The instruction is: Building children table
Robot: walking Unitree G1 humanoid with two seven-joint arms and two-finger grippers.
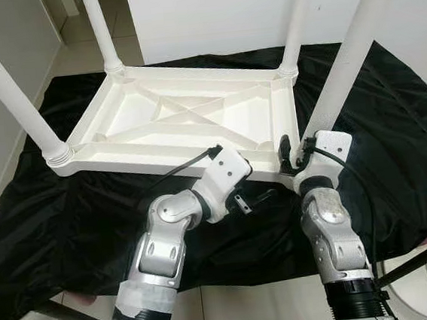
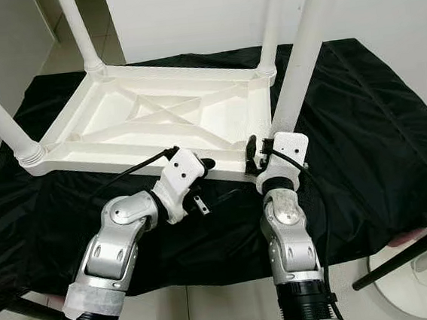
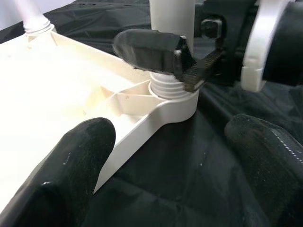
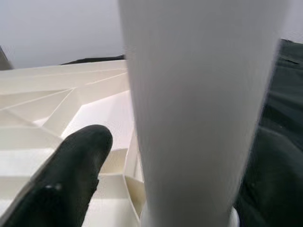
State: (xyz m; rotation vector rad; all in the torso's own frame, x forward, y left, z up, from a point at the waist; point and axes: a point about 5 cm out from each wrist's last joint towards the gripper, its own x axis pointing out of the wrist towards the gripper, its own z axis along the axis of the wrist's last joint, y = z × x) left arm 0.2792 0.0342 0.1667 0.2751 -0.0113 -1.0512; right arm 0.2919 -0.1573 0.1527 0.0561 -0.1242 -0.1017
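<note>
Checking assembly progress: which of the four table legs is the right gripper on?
The near-right leg, closest to the robot; the right gripper is open around its base at the tabletop corner.

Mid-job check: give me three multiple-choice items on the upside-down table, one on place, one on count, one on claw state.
1. Where does the white tabletop lie?
A. on a black cloth
B. on bare tiles
C. on a shelf

2. How many legs stand in its corner sockets?
A. two
B. three
C. four

3. What is the right claw doing?
A. hanging idle
B. standing open around the near right leg at its base
C. holding a screwdriver

Answers:
1 A, the black cloth spreads under the tabletop.
2 C, a leg rises from each corner.
3 B, its fingers are open round the near right leg just above the socket.
</note>
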